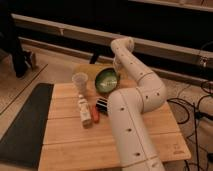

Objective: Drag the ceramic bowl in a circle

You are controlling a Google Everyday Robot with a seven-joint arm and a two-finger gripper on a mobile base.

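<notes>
The green ceramic bowl (pixel 106 80) is at the back middle of the wooden table (pixel 65 145). It is tilted up, with its pale inside facing the camera. My gripper (pixel 118 73) is at the bowl's right rim, at the end of the white arm that bends down from above, and it holds the rim. The fingers are mostly hidden behind the wrist and the bowl. The small translucent cup (pixel 79 81) stands upright just left of the bowl, a short way apart from it.
A white bottle (pixel 83 109), an orange-red item (pixel 95 114) and a small dark object (pixel 102 105) lie in front of the bowl. A yellowish patch (pixel 90 69) shows behind it. My arm's large white link (pixel 131 130) covers the table's right middle. A black mat (pixel 24 125) lies left.
</notes>
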